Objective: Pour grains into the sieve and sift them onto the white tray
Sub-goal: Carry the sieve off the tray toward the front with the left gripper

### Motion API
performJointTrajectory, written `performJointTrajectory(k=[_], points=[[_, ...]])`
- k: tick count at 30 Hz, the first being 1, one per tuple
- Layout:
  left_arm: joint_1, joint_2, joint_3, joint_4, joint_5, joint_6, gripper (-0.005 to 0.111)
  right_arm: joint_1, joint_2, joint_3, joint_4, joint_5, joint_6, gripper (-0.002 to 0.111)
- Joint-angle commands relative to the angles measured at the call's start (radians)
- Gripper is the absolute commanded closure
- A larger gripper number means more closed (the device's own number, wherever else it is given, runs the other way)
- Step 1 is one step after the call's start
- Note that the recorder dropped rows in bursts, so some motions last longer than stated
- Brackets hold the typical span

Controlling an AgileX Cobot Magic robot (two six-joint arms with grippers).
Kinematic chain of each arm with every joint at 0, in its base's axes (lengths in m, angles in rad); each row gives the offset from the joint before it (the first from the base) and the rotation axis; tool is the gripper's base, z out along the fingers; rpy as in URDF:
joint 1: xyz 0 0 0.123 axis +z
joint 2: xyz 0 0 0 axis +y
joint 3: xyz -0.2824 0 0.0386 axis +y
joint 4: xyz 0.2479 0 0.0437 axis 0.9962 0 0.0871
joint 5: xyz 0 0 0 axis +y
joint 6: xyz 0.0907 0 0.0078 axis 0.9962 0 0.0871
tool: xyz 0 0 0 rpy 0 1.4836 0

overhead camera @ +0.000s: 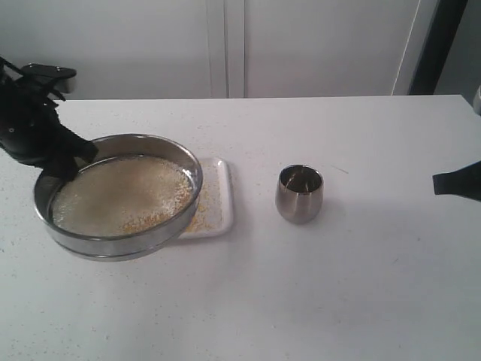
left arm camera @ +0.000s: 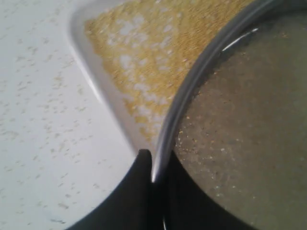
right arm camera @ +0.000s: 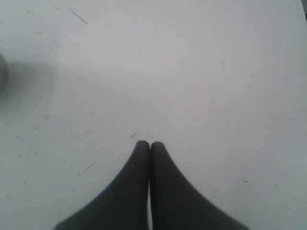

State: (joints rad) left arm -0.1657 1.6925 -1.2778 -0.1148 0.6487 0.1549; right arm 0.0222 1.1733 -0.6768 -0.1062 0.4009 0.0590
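The sieve [overhead camera: 120, 244], a wide steel ring with a mesh bottom, hangs tilted above the white tray [overhead camera: 225, 197], held at its far left rim. My left gripper [overhead camera: 71, 159] is shut on that rim; one finger is outside and one inside the ring [left arm camera: 184, 96]. Whitish grains [overhead camera: 120, 197] cover the mesh, with some golden ones near the front. Golden and white grains [left arm camera: 144, 52] lie on the white tray [left arm camera: 84, 57] below. My right gripper [overhead camera: 443, 183] is shut and empty at the right edge, over bare table [right arm camera: 150, 143].
A small rounded steel cup [overhead camera: 299, 194] stands upright on the table right of the tray; inside it looks dark. Scattered specks lie on the white tabletop [overhead camera: 316, 301]. A wall runs behind the table's far edge.
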Motion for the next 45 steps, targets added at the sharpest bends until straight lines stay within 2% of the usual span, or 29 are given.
performJointTrajectory(k=[1,6,11,18,24,28,34,45], points=[[0.013,-0.088,0.052,-0.035,0.006,-0.016,0.107,-0.005,-0.004,0.004,0.001,-0.007,0.003,0.108],[0.013,-0.162,0.097,-0.086,0.070,0.040,0.107,-0.005,-0.004,0.004,0.001,-0.007,0.003,0.108],[0.013,-0.210,0.164,-0.164,0.070,0.123,0.107,-0.005,-0.004,0.004,0.001,-0.007,0.003,0.108],[0.013,-0.227,0.282,-0.188,0.054,0.160,0.107,-0.005,-0.004,0.004,0.001,-0.007,0.003,0.108],[0.008,-0.227,0.393,-0.321,-0.036,0.273,0.107,-0.005,-0.004,0.004,0.001,-0.007,0.003,0.108],[-0.047,-0.227,0.454,-0.319,-0.141,0.341,0.107,-0.005,-0.004,0.004,0.001,-0.007,0.003,0.108],[-0.112,-0.225,0.511,-0.341,-0.321,0.270,0.107,-0.005,-0.004,0.004,0.001,-0.007,0.003,0.108],[-0.167,-0.166,0.514,-0.347,-0.370,0.266,0.107,-0.005,-0.004,0.004,0.001,-0.007,0.003,0.108]])
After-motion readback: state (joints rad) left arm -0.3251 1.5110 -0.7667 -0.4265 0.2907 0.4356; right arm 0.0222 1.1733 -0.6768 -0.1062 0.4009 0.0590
